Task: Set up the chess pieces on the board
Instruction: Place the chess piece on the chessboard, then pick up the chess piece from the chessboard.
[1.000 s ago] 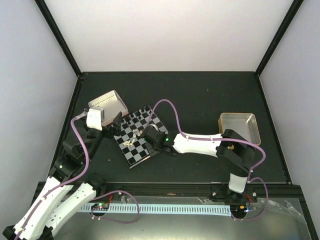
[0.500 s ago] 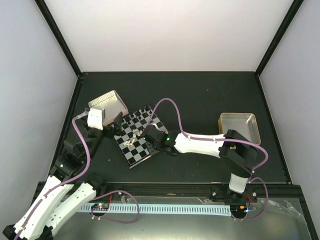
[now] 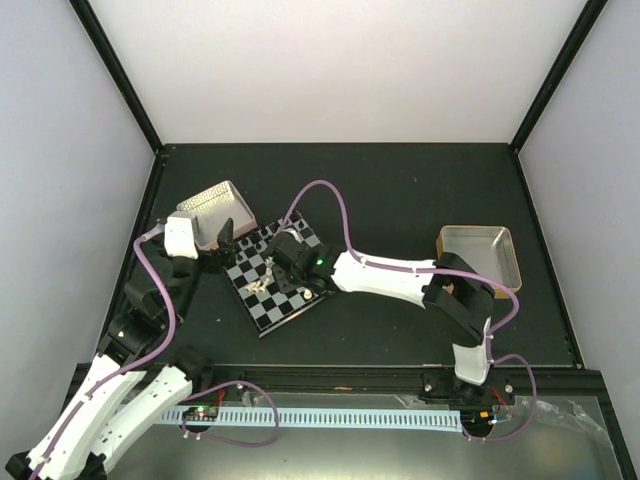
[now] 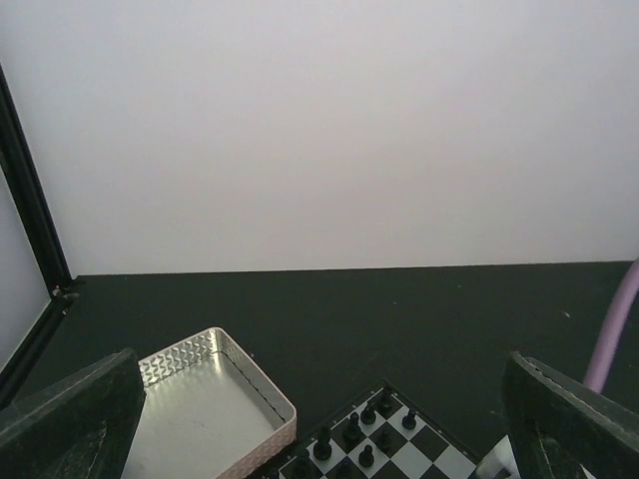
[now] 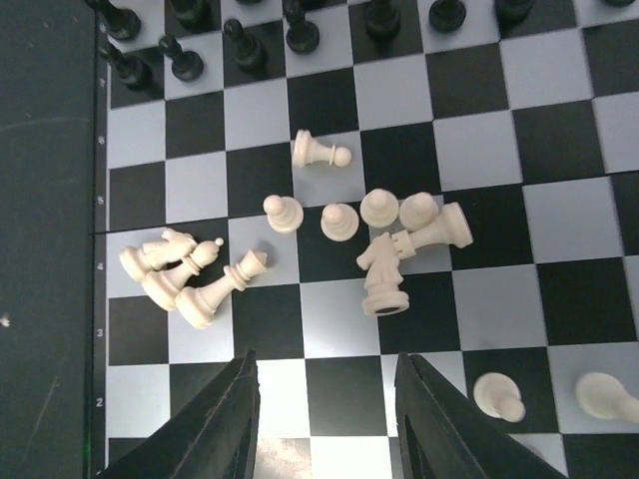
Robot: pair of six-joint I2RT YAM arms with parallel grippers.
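"Cream-white chess pieces [image 3: 258, 287], where do they sit from overhead?"

"Bunched on the near-left part of the board [image 3: 292, 300], too small there to tell how each one lies. The board rests on the dark desk [image 3: 400, 190], left of centre, its edges askew to the desk's. The right arm stretches from its base leftward, so the right hand [image 3: 283, 258] is over the board's middle. The left arm bends upward, and the left hand [image 3: 218, 250] is by the board's left corner, beside a metal tray [image 3: 232, 188]."

"And the left wrist view?"

"It looks level across the desk [image 4: 399, 309]. The left hand [image 4: 319, 364] is spread wide, one finger at each edge, nothing between. Below are the tray [image 4: 265, 394] and the board's [image 4: 424, 457] corner with black pieces [image 4: 354, 434] standing."

"The right wrist view?"

"It looks straight down. The right hand [image 5: 324, 361] is partly spread and grips nothing. The chess pieces [image 5: 339, 222] cluster mid-board [image 5: 479, 150]. Four pawns stand upright. Three taller ones lie side by side at the left, heads toward the upper right. One pawn lies with its head to the right. A knight and another piece lie tipped, touching. Two more sit at the lower right. Black pieces [image 5: 300, 35] line the top."
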